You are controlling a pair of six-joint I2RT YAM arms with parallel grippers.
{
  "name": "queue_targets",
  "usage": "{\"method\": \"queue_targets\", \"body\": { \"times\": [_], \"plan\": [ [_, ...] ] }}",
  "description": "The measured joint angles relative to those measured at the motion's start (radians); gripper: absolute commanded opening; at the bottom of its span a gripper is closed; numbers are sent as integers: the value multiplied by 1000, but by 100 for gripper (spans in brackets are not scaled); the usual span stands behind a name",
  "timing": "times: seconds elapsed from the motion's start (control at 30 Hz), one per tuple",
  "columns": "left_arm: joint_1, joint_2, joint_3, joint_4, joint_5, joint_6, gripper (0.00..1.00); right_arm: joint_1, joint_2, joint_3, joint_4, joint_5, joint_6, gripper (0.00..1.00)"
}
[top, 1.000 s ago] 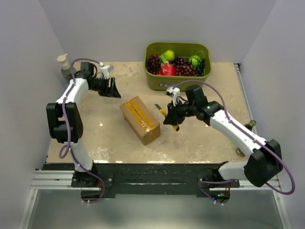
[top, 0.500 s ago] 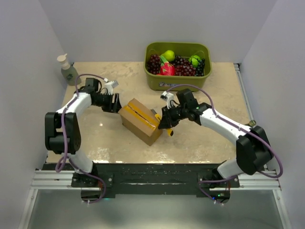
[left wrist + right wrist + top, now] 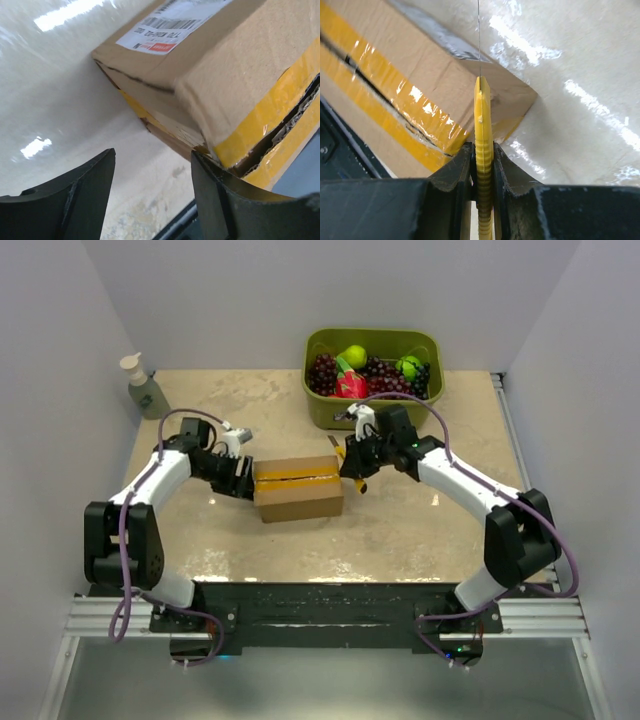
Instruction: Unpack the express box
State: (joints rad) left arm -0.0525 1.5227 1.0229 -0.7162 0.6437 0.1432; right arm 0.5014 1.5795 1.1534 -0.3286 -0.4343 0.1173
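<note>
The express box (image 3: 298,490) lies crosswise mid-table, brown cardboard with yellow tape along its top seam. A ragged dark slit (image 3: 292,112) runs along that tape, and a white label (image 3: 160,30) shows on one side. My left gripper (image 3: 240,477) is open at the box's left end. In the left wrist view one of its fingers (image 3: 225,195) touches the box's corner (image 3: 200,145), and only table shows between the jaws. My right gripper (image 3: 352,462) is at the box's right end, shut on a yellow utility knife (image 3: 483,125). The thin blade (image 3: 479,40) points up and back, past the box's end.
A green bin (image 3: 372,412) of fruit stands at the back, just behind the right gripper. A soap pump bottle (image 3: 141,386) sits at the back left corner. Walls close in the table on three sides.
The box has turned from diagonal to lying crosswise. My left gripper came in to its left end and opened a little wider. My right gripper carried the knife to the right end.
</note>
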Motion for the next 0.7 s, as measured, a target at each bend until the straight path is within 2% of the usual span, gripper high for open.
{"method": "queue_targets", "body": {
  "times": [0.1, 0.2, 0.3, 0.4, 0.47, 0.53, 0.63, 0.67, 0.7],
  "plan": [
    [-7, -13, -5, -56, -8, 15, 68, -6, 0, 11, 14, 3, -7, 0],
    [24, -7, 54, -142, -77, 48, 68, -2, -8, 14, 15, -7, -13, 0],
    [110, 31, 222, -224, -157, 87, 70, -21, -41, 14, -14, -31, -21, 0],
    [191, 57, 393, -245, -223, 132, 72, -91, -93, 17, -53, -60, -26, 0],
    [211, 63, 495, -249, -207, 171, 73, -156, -129, 21, -77, -77, -27, 0],
    [198, 65, 584, -270, -127, 223, 75, -198, -156, 21, -88, -95, -27, 0],
    [99, 72, 689, -311, 3, 316, 84, -213, -191, 14, -99, -174, -18, 0],
    [50, 72, 703, -315, 30, 337, 100, -210, -203, 3, -96, -207, -8, 0],
    [-18, 72, 709, -313, 53, 360, 100, -208, -221, -16, -92, -243, 4, 0]
  ]
}}
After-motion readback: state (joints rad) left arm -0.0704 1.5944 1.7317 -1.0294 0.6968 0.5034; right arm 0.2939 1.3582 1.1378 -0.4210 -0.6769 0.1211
